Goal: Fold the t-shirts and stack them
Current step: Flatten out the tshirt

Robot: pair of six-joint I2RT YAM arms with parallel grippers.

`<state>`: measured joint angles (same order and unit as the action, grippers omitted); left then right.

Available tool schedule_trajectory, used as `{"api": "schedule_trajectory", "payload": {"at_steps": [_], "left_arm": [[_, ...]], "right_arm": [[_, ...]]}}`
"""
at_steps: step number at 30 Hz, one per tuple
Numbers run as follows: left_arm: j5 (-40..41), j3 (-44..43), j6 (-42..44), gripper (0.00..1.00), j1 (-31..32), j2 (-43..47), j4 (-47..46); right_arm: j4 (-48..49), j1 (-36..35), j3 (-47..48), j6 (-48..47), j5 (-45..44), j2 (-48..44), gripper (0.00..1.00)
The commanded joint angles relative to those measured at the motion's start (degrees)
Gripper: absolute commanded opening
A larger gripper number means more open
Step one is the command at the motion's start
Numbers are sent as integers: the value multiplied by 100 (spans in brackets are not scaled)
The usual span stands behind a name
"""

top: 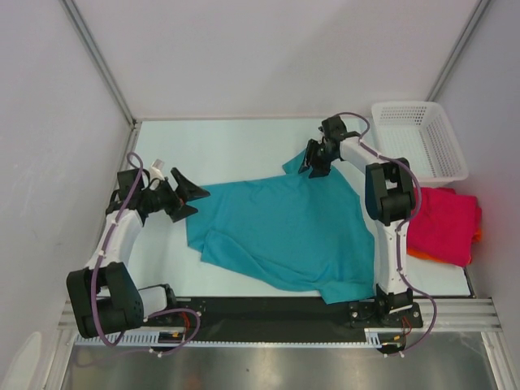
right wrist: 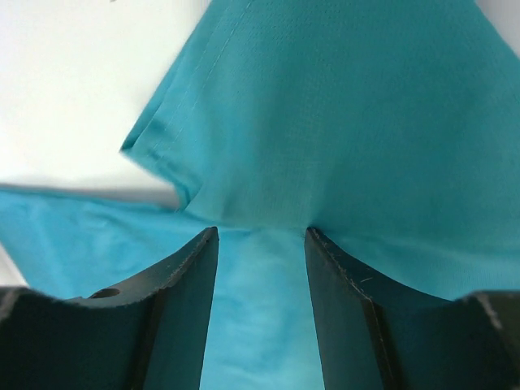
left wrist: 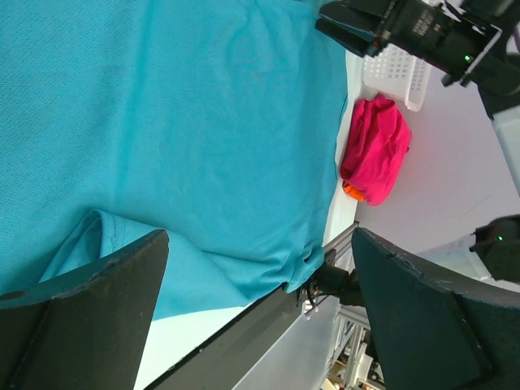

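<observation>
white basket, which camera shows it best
The top external view: the white mesh basket shows whole at the table's far right corner. The left wrist view catches only a part of it behind the right arm; the right wrist view shows none of it.

Bulk of the orange t-shirt (left wrist: 353, 192) hidden under the crimson-pink t-shirt (left wrist: 375, 150), just an edge visible.

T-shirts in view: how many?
3. Teal cloth t-shirt spread out in the centre; crimson-pink cloth t-shirt bunched at the right, beside the white plastic mesh basket; orange cloth t-shirt only an edge under the pink. More may be hidden there.
</observation>
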<state>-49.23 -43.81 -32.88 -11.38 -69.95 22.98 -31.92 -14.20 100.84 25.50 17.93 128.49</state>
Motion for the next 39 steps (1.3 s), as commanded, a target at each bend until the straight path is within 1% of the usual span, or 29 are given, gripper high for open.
{"api": "schedule_trajectory", "payload": {"at_steps": [1, 6, 9, 10, 13, 14, 17, 21, 26, 31, 39], "left_arm": [[-60, -48, 195, 100, -5, 228, 127], [-34, -206, 238, 99, -5, 237, 303], [10, -303, 256, 99, -5, 254, 417], [28, -329, 256, 99, -5, 289, 444], [45, -339, 247, 99, -14, 342, 497], [63, -330, 247, 100, -5, 359, 523], [115, -286, 256, 99, -14, 386, 541], [124, -233, 274, 99, -14, 342, 549], [159, -259, 282, 99, -5, 316, 541], [195, -251, 326, 99, -5, 245, 558], [221, -198, 353, 99, -5, 114, 532]], "right_arm": [[-139, -31, 674, -133, -71, 264, 53], [-279, 162, 1165, -177, -71, 659, 54], [-446, 303, 1675, -220, -79, 993, 55], [-542, 399, 2042, -229, -88, 1116, 55], [-858, 627, 2676, -194, -88, 1626, 56], [-964, 681, 3130, -177, -71, 1897, 56], [-1185, 839, 3617, -159, 0, 2154, 56], [-1027, 980, 3592, -168, -27, 2233, 59], [-1062, 1033, 3496, -211, 79, 2356, 59], [-974, 857, 3030, -335, 96, 2286, 59], [-824, 436, 2731, -326, 298, 2260, 58]]}}
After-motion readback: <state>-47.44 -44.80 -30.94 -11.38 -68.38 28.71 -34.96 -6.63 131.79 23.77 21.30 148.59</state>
